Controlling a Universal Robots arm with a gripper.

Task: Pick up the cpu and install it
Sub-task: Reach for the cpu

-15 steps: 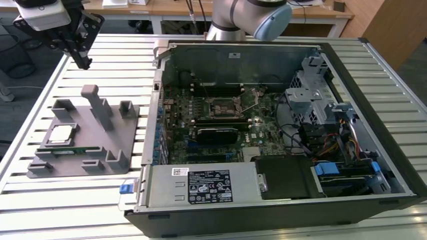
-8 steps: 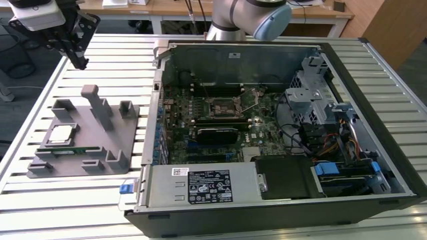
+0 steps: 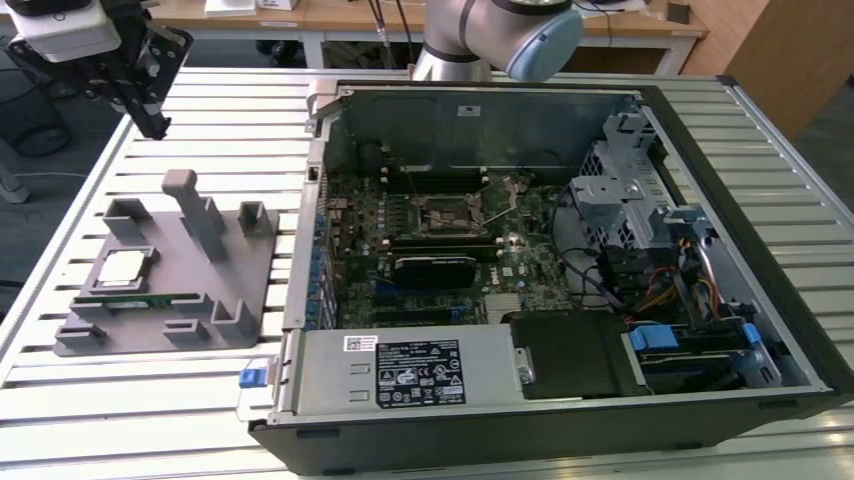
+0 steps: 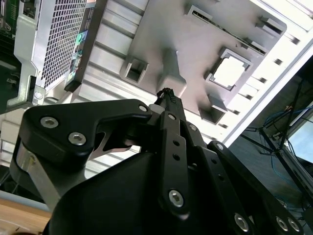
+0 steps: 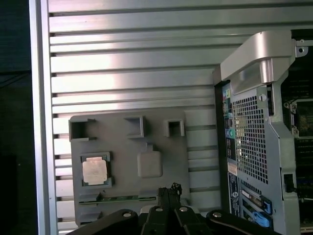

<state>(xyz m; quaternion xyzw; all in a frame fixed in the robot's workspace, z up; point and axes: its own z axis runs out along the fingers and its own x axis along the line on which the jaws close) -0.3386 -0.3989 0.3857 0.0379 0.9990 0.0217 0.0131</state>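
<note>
Aloft, tool (image 3: 156, 125) seemingly closed, empty; cpu (image 3: 123, 268) in grey holder (image 3: 147, 338), tall post (image 3: 200, 215) beside.

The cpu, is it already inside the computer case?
No, in the exterior view the cpu lies in a pocket of the grey holder, outside the computer case.

Greys, black and touches of green.
The cpu (image 3: 124, 268) is silver-grey, its holder (image 3: 187, 322) matte grey, the surface (image 3: 147, 405) pale silver with dark groove stripes, the tool (image 3: 155, 126) black, the memory stick (image 3: 154, 298) green.
</note>
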